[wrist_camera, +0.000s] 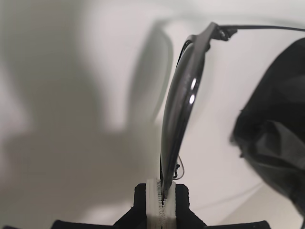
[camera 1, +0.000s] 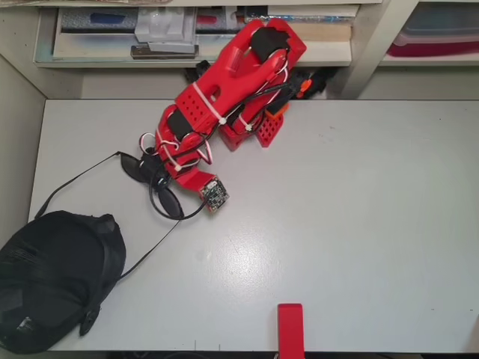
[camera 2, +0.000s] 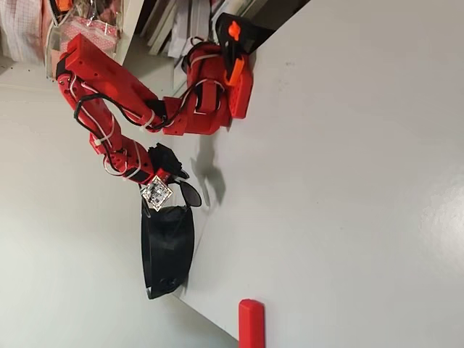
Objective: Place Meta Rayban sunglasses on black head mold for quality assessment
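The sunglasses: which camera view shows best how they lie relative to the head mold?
The overhead view: sunglasses whole, temples reaching toward the head mold. Wrist view shows one lens edge-on; fixed view only a small dark shape.

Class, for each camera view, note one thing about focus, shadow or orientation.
Wrist view: sunglasses sharp with small glints, soft shadow behind, head mold blurred. Overhead view: even light, faint shadows. Fixed view: picture lies on its side, arm's shadow on the table.
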